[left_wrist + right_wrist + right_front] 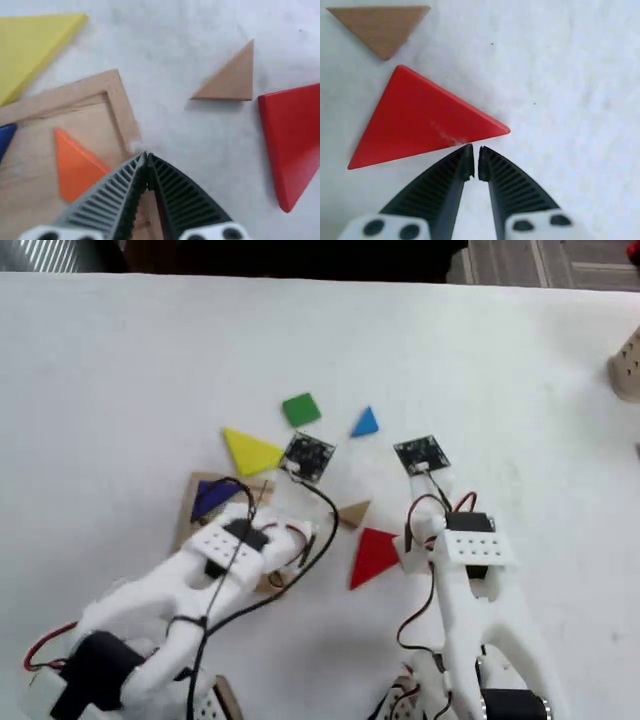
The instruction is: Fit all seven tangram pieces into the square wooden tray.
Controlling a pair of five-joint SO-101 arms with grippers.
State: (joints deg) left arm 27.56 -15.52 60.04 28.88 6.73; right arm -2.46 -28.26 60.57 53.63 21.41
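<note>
Left gripper (146,162): clenched, jaws pressed together with nothing between them; the tips hang over the tray's rim, at its outer edge.
Right gripper (474,162): jaws all but closed, a thin slit between the tips, grasping nothing; the tips sit on the bare table (480,370), just beside the red triangle's sharp corner.
Tray (186,515): lies on the table under the left arm, partly covered by it in the high view.
Orange triangle (75,167): lying flat inside the tray, just beside the left gripper's tips.
Dark blue piece (212,495): inside the tray, at the far side from the orange triangle.
Yellow triangle (250,451): on the table, just outside the tray's rim.
Red triangle (373,554): on the table between the two arms, outside the tray.
Tan triangle (352,512): on the table, near the red triangle and apart from it, between it and the tray.
Green square (301,409): on the table beyond the yellow triangle, well apart from both grippers.
Small blue triangle (366,423): on the table near the green square.
</note>
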